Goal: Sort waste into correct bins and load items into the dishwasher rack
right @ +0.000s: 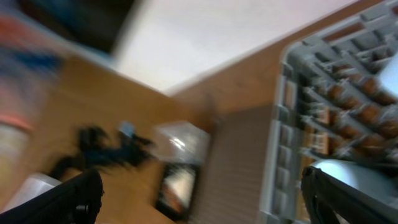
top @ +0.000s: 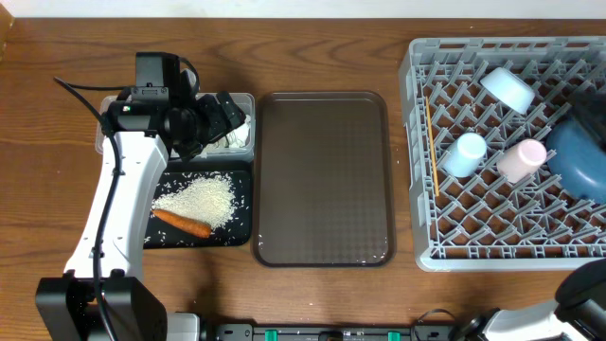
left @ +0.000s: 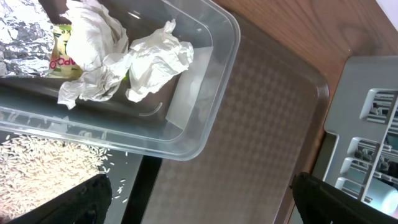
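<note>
- Currently both pairs of jaws stand wide apart with nothing between them. My left gripper (left: 200, 186) hovers over the clear tub (top: 248, 102) at 10 o'clock, and my right gripper (right: 200, 182) is near the rack (top: 492, 254) at 3 o'clock.
- In the tub: 1 foil wrapper (left: 22, 28) and, as far as I can separate them, 2 tissue wads (left: 155, 59). I judge them all light, soft and springy, best pinched through the bulk.
- In the black tray (top: 244, 227) at 8 o'clock: 1 carrot (top: 182, 223), firm and probably slick, so I'd grip it mid-length. Also 1 heap of rice (top: 197, 197), too loose to pinch.
- In the rack: 2 cups, a light-blue cup (top: 464, 153) and a pink cup (top: 523, 159), plus 2 bowls. I reckon these are hard and breakable, best held by the rim.
- Chopsticks (top: 431, 142) lie along the rack's 9 o'clock edge. They look thin and light, and I cannot tell the sticks apart.
- 1 brown tray (top: 322, 180) sits between the bins and the rack.
</note>
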You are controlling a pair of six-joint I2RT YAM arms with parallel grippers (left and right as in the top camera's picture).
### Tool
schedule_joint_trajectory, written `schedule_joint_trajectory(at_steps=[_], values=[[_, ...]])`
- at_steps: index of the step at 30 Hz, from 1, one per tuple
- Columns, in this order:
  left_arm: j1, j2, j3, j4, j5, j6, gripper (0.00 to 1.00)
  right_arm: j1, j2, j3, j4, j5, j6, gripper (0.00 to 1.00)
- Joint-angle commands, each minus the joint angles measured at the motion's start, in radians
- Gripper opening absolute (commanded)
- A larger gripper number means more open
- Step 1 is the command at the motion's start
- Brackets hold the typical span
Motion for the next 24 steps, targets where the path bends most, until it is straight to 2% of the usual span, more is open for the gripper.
schedule_joint_trajectory(at_steps=[1, 2, 5, 9, 12, 15, 24], values=[[0.006, 0.002, 0.000, -0.002, -0.009, 0.017, 0.95, 0.138, -0.031, 0.128, 0.081, 0.430, 0.310, 0.99], [0.006, 0.002, 0.000, -0.002, -0.009, 0.017, 0.95, 0.196, -0.037, 0.157, 0.116, 0.591, 0.397, 0.99], [0.006, 0.002, 0.000, -0.002, -0.009, 0.017, 0.95, 0.344, -0.049, 0.193, 0.177, 0.930, 0.533, 0.99], [0.006, 0.002, 0.000, -0.002, -0.009, 0.017, 0.95, 0.504, -0.046, 0.189, 0.215, 1.138, 0.575, 0.99], [0.006, 0.002, 0.000, -0.002, -0.009, 0.017, 0.95, 0.585, -0.044, 0.177, 0.215, 1.221, 0.575, 0.99], [0.006, 0.002, 0.000, -0.002, -0.009, 0.017, 0.95, 0.625, -0.044, 0.176, 0.211, 1.223, 0.575, 0.99], [0.006, 0.002, 0.000, -0.002, -0.009, 0.018, 0.95, 0.651, -0.044, 0.176, 0.211, 1.223, 0.575, 0.99]])
